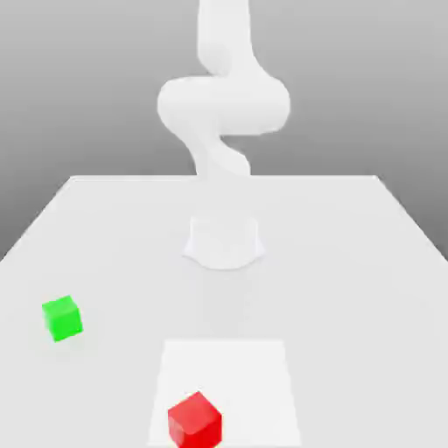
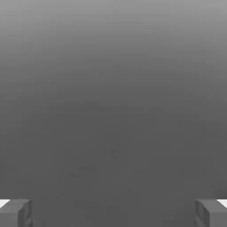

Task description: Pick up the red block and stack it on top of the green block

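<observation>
Red block [image 1: 194, 421] sits on table [image 1: 350, 262], well apart from green block [image 1: 62, 318]; gripper [image 2: 113, 213] spread, empty; stacking not begun.

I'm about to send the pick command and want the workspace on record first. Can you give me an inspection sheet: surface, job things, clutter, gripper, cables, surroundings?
Surface: white table, flat, with a lighter square patch near the front edge.
Job things: red block sits on that patch, at its front; green block sits apart toward the exterior view's left, on the plain table. Neither is stacked or held.
Clutter: nothing seen.
Gripper: gripper open, fingers wide apart with nothing between them, in the hand view facing plain grey background.
Arm: white arm rises from its base at mid-table.
Cables: nothing seen.
Surroundings: plain grey backdrop.
</observation>
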Robot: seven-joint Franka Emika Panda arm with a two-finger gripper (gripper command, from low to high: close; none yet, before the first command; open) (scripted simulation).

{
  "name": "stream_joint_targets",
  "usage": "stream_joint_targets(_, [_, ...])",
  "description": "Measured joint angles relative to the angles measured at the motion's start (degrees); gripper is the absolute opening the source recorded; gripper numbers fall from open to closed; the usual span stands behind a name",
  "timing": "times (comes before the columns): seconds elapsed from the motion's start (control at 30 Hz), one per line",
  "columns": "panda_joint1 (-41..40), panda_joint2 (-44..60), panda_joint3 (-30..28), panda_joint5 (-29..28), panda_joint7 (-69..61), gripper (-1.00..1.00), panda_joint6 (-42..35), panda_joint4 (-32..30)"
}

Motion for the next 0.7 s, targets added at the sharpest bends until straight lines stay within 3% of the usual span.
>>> stream_joint_targets(0.37, [-9.40, 23.36, 7.29, -6.71, 22.24, 0.00, 7.57, -2.69])
stream_joint_targets(0.7, [-11.95, 43.77, 7.48, -9.03, 39.51, 0.00, 14.66, -5.20])
